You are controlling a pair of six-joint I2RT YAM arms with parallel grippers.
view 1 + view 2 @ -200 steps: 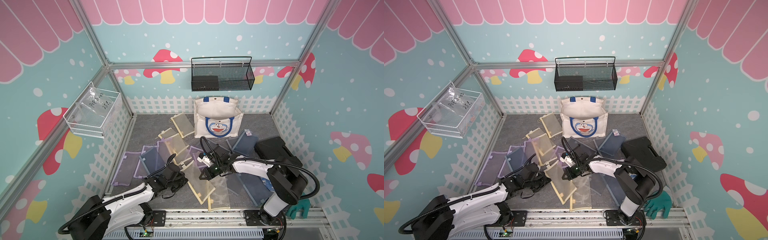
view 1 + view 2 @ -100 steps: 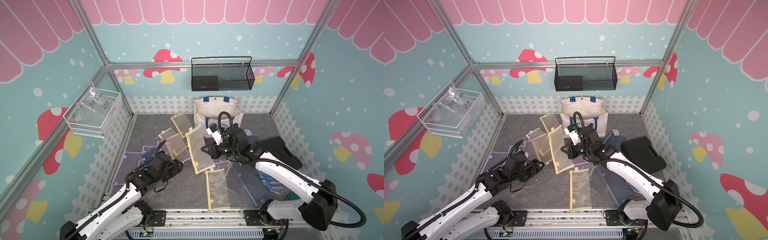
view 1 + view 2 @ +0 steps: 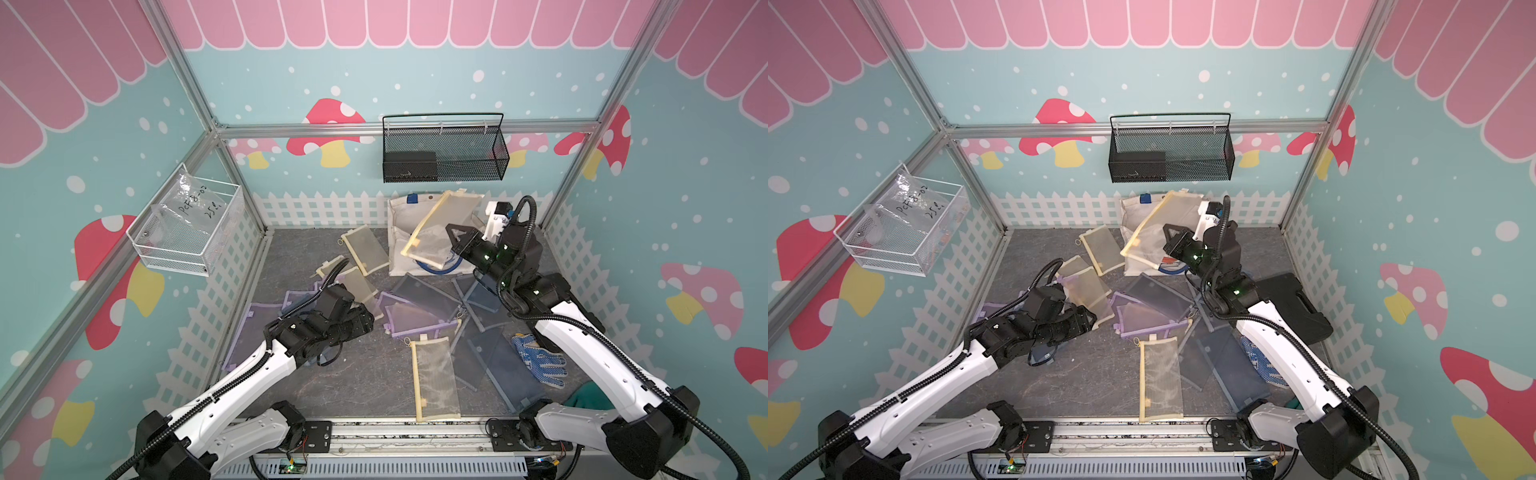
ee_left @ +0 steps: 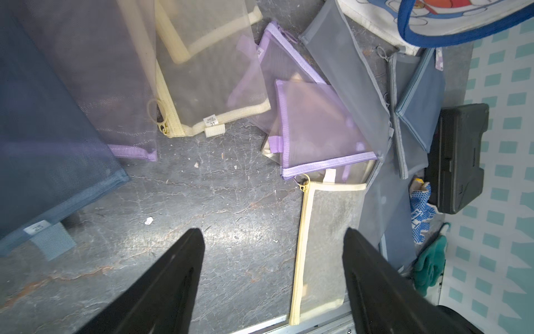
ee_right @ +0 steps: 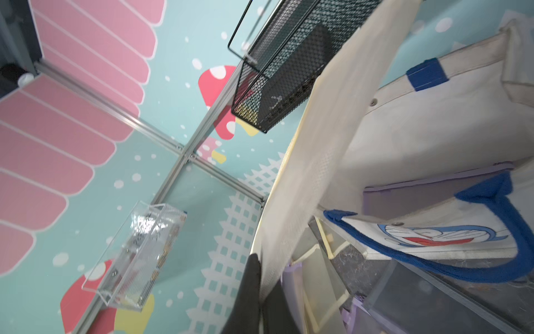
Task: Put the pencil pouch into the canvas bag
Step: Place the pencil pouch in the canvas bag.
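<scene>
The canvas bag (image 3: 400, 239) (image 3: 1131, 217) stands at the back of the floor, cream-white with blue handles. A cream mesh pencil pouch (image 3: 440, 220) (image 3: 1163, 220) hangs tilted over the bag's open top, and my right gripper (image 3: 452, 232) (image 3: 1168, 231) is shut on one of its edges. In the right wrist view the pouch (image 5: 318, 144) rises from the closed right gripper (image 5: 261, 277) in front of the bag (image 5: 433, 130), which has a purple pouch inside. My left gripper (image 3: 368, 318) (image 4: 271, 234) stands open and empty, low over bare floor.
Several mesh pouches in cream, purple, grey and blue lie across the floor, one cream pouch (image 3: 434, 378) near the front edge. A black wire basket (image 3: 444, 149) hangs on the back wall, a white wire basket (image 3: 187, 232) on the left. A black case (image 3: 1291, 303) and blue glove (image 3: 540, 361) lie right.
My right arm lifted the cream pouch from the middle of the floor and carried it back to the bag. My left gripper opened and drew back from the pouches.
</scene>
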